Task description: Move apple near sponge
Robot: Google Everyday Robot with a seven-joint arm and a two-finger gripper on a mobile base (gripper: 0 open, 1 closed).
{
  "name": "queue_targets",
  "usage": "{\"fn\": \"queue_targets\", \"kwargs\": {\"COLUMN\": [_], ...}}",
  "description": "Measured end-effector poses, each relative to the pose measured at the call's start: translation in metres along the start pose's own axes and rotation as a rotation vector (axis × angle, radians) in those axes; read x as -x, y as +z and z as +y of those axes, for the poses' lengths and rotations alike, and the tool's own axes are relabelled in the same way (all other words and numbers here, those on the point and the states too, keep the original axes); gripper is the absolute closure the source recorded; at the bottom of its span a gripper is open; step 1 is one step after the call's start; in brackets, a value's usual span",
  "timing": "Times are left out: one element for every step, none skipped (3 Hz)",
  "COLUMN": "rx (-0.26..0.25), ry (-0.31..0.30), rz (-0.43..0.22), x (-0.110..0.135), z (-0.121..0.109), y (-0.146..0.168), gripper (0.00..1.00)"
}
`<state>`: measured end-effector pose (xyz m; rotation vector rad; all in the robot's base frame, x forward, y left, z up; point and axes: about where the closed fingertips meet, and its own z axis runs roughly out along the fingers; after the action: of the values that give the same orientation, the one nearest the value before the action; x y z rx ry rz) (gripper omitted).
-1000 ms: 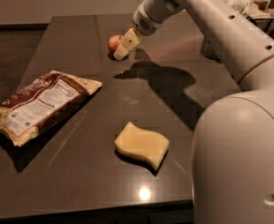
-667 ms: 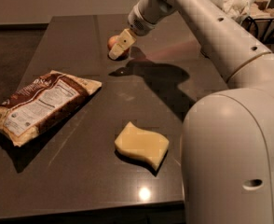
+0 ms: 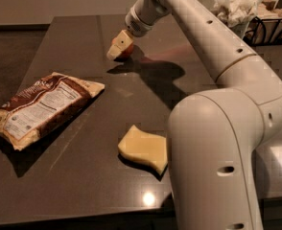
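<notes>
The small red apple [image 3: 126, 50] sits on the dark table [image 3: 83, 42] at the far middle, mostly hidden behind my gripper [image 3: 118, 47]. The gripper reaches down from the upper right and is right at the apple, covering its left and front side. The pale yellow wavy-edged sponge [image 3: 143, 148] lies flat near the front of the table, well apart from the apple. Its right end is hidden behind my arm's large white segment [image 3: 217, 157].
A brown-and-white snack bag [image 3: 42, 107] lies on the left of the table. A wire basket with crumpled paper [image 3: 249, 13] stands at the back right. The table's front edge runs along the bottom.
The gripper has shifted left and down over the apple, which now shows only partly. The arm's big segment has swung closer in front, covering the sponge's right end.
</notes>
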<state>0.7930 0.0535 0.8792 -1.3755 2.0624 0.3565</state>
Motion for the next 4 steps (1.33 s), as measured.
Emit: {"fn": "queue_targets", "kwargs": {"rx": [-0.004, 0.0, 0.0, -0.012], "ry": [0.007, 0.01, -0.007, -0.042], "rz": [0.026, 0.031, 0.022, 0.0], "x": [-0.003, -0.005, -0.006, -0.009], "z": [-0.004, -0.006, -0.003, 0.005], "y": [0.008, 0.007, -0.009, -0.039], "gripper": [0.16, 0.39, 0.62, 0.86]}}
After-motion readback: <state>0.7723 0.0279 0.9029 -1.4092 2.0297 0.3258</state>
